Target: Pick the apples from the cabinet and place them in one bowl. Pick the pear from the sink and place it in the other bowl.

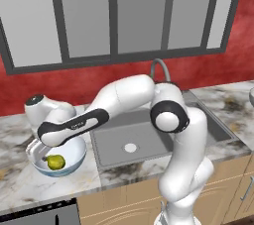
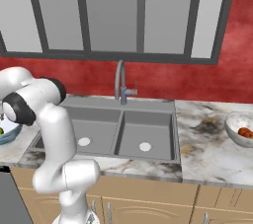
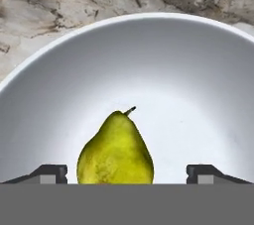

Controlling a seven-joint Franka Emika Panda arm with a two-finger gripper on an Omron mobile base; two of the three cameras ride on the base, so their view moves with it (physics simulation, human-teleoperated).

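The yellow-green pear [image 3: 115, 152] lies in the glossy bluish-white bowl [image 3: 198, 70], stem pointing away from the hand. My gripper [image 3: 126, 173] hangs just above it, open, one fingertip on each side and neither touching it. From the left base view the pear [image 1: 56, 161] rests in that bowl [image 1: 74, 155] on the counter left of the sink [image 1: 149, 135], under my outstretched arm. At the far right, the frosted grey-white bowl [image 2: 236, 125] holds the red apples [image 2: 244, 132]. The cabinet is in view below the counter.
The double-basin sink [image 2: 148, 134] with its curved faucet [image 2: 120, 82] sits mid-counter, below a grey-framed window [image 2: 113, 11] and a red wall. Marble counter [image 2: 207, 149] runs between the sink and the frosted bowl. Wooden drawers line the front below.
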